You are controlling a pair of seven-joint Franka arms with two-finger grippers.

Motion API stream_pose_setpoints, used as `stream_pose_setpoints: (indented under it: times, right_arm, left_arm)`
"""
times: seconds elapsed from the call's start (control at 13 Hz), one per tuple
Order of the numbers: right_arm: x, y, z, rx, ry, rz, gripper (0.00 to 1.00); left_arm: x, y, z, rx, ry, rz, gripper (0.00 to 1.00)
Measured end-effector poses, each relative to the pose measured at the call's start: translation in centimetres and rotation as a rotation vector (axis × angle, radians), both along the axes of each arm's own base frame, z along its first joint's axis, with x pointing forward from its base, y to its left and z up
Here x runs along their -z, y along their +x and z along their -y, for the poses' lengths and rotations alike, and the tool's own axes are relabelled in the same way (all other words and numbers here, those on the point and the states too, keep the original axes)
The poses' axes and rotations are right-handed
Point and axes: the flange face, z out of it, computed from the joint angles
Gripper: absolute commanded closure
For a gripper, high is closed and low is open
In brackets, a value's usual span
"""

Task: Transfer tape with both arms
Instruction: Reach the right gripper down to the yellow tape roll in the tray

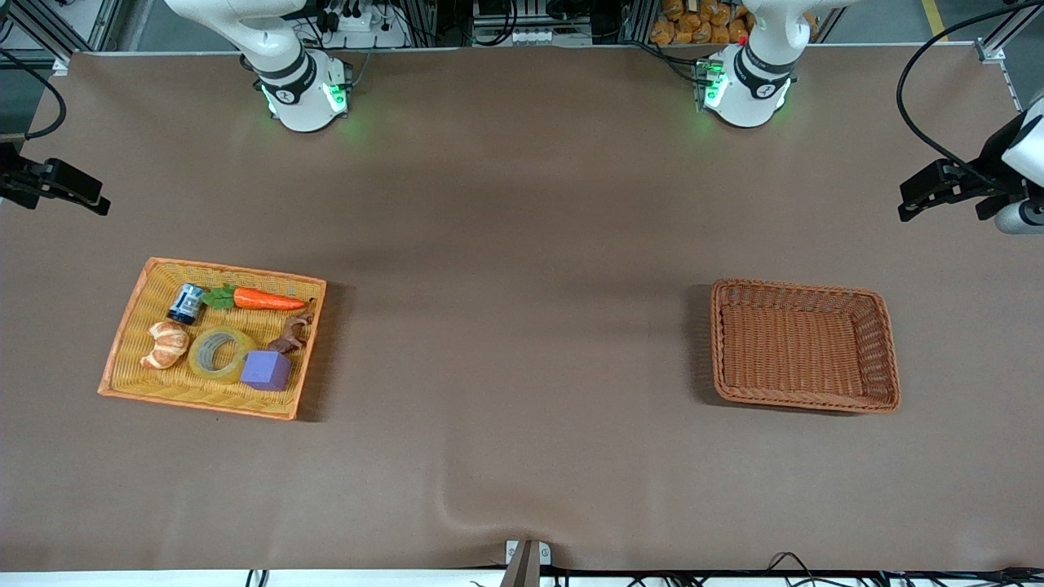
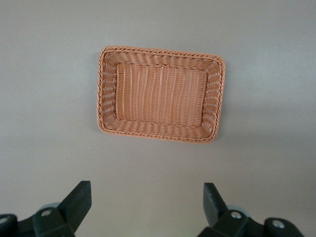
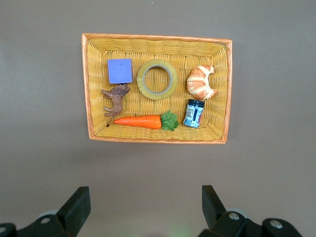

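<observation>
In the front view, the tape (image 1: 221, 353) is seen lying flat in the yellow basket (image 1: 137, 308) toward the right arm's end of the tabletop (image 1: 522, 244), touching the purple cube (image 1: 267, 371) at its 4 o'clock, with the croissant (image 1: 166, 343) at its 9 o'clock. The carrot (image 1: 265, 299) and the small jar (image 1: 187, 302) lie farther from the camera, the brown toy animal (image 1: 292, 332) beside the cube. The brown basket (image 1: 885, 350) stands empty toward the left arm's end, judged to be the tape's destination. The right gripper (image 1: 69, 191) and the left gripper (image 1: 938, 189) are held high at the view's edges, presumably to leave both baskets in sight.

In the left wrist view, the left gripper (image 2: 147, 210) is shown with its fingers spread wide, hanging over bare tabletop near the brown basket (image 2: 107, 94); this arm is waiting.

In the right wrist view, the right gripper (image 3: 145, 210) is likewise spread wide and empty, over tabletop beside the yellow basket (image 3: 224, 89). The tape (image 3: 157, 79) is seen between the cube (image 3: 120, 71) and the croissant (image 3: 201, 82); its open core is judged to offer a finger a way in despite the crowding.
</observation>
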Motion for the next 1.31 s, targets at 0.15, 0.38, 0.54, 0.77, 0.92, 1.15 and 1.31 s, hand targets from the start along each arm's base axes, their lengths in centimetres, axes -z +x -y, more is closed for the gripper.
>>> stream_pose_setpoints:
  times: [0.15, 0.38, 0.54, 0.77, 0.92, 1.15, 1.31]
  right_arm:
    - [0.0, 0.0, -0.1, 0.0, 0.006, 0.0, 0.0]
    - [0.1, 0.1, -0.2, -0.001, 0.012, -0.001, 0.0]
    - [1.3, 0.8, -0.9, -0.013, 0.015, -0.015, 0.0]
    - [6.7, 4.3, -3.2, -0.127, 0.015, -0.02, 0.0]
    - [11.6, 6.8, -4.0, -0.198, 0.022, -0.037, 0.0]
    - [20.7, 9.2, -4.0, -0.298, 0.013, -0.002, 0.0]
    - [26.4, 8.7, -3.8, -0.413, 0.005, 0.025, 0.0]
  left_arm:
    - [0.0, 0.0, -0.2, -0.004, 0.0, 0.0, 0.0]
    - [-0.4, 0.1, -0.4, -0.008, -0.001, 0.012, 0.0]
    - [-0.4, 0.5, -0.6, -0.01, -0.002, 0.012, 0.0]
    - [0.3, 0.9, -0.7, -0.039, -0.004, 0.0, 0.0]
    - [0.7, 1.1, -0.6, -0.056, -0.005, -0.006, 0.0]
    - [1.1, 1.3, -0.3, -0.062, -0.006, -0.015, 0.0]
    - [1.4, 1.3, -0.3, -0.062, -0.006, -0.022, 0.0]
